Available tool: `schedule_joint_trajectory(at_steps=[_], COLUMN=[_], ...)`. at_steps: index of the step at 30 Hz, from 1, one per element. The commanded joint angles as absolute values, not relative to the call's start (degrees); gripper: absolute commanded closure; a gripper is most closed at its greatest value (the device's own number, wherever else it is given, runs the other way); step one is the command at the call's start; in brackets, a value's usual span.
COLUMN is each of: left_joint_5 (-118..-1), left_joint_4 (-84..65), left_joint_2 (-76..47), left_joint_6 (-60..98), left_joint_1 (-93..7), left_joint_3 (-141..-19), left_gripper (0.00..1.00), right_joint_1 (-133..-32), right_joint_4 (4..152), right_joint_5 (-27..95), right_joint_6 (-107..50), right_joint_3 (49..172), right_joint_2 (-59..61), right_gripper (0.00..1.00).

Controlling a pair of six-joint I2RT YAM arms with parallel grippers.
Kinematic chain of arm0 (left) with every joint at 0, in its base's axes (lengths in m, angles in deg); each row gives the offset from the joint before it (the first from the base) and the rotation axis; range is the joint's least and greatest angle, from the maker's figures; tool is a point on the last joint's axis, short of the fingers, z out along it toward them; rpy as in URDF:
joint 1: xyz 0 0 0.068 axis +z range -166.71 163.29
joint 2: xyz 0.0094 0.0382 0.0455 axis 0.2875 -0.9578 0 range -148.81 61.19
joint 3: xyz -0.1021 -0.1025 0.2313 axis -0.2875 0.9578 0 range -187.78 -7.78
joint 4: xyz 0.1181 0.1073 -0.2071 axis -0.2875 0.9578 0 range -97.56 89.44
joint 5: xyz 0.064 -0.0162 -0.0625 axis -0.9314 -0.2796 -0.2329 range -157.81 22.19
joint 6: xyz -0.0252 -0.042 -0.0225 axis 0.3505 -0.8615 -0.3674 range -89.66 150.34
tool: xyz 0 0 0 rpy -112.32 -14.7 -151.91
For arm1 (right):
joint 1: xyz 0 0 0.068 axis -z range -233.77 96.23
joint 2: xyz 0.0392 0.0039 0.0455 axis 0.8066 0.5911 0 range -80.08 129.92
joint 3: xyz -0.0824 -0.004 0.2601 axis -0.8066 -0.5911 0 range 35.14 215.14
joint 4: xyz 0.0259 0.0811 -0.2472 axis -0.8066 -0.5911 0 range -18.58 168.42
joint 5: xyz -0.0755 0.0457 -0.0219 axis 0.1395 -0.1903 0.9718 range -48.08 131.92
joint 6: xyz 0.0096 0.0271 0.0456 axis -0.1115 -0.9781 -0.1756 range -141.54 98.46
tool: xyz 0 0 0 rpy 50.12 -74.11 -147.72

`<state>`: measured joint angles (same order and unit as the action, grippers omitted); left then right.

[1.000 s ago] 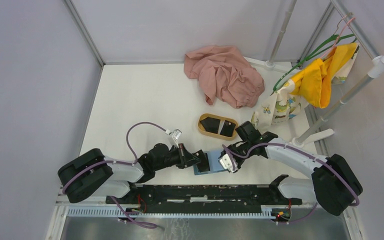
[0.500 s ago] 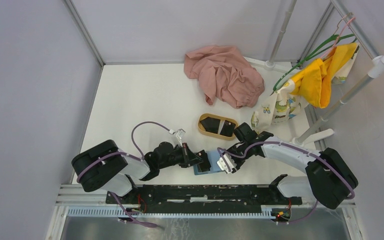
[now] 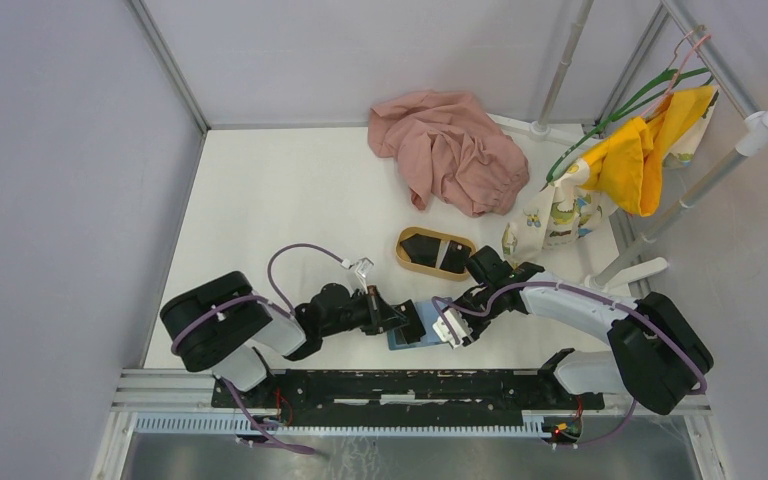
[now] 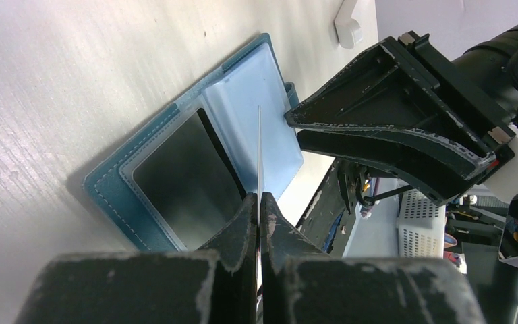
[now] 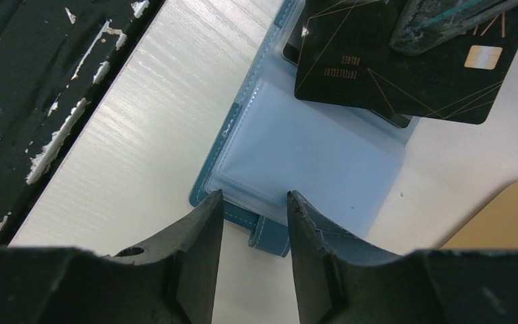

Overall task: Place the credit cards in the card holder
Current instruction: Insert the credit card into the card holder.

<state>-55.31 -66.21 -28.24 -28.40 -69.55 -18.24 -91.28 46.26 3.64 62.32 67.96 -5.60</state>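
Currently mid-insertion: left gripper (image 4: 259,202) is clamped on a credit card (image 5: 438,81), edge-on above the open card holder (image 5: 310,155) near our bases. Right gripper (image 5: 254,197), jaws apart, hovers at the holder's snap edge. Next we likely need to tilt the card into a free pocket.

My top camera: overhead behind the bases, facing the whole table (image 3: 290,200). Left wrist: close, low along its pincer (image 4: 257,202). Right wrist: close, steeply down. All share the card holder (image 5: 310,155).
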Motion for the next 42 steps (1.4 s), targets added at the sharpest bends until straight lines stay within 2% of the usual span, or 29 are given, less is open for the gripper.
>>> schedule_joint_trajectory(at_steps=[1, 22, 31, 42], left_joint_5=[-53.7, -52.2, -50.4, -48.2], left_joint_4=[-75.3, -73.0, -65.7, -64.5], left_joint_2=[-31.7, -38.0, -38.3, -41.2], left_joint_6=[-31.9, -39.7, -39.2, -41.1], left_joint_1=[-69.3, -69.4, -69.4, -68.7], left_joint_3=[-19.0, -19.0, -22.4, -23.6], left_gripper=[0.98, 0.98, 0.98, 0.98], right_joint_1=[-91.7, -92.1, -92.2, -92.2], right_joint_4=[44.5, 44.8, 45.1, 45.4], right_joint_5=[5.1, 5.6, 5.9, 6.1], right_joint_6=[62.3, 61.5, 61.2, 60.8], right_joint_3=[69.5, 69.5, 69.5, 69.5], right_joint_2=[-4.9, -4.8, -4.7, -4.9], right_gripper=[0.56, 0.56, 0.56, 0.56])
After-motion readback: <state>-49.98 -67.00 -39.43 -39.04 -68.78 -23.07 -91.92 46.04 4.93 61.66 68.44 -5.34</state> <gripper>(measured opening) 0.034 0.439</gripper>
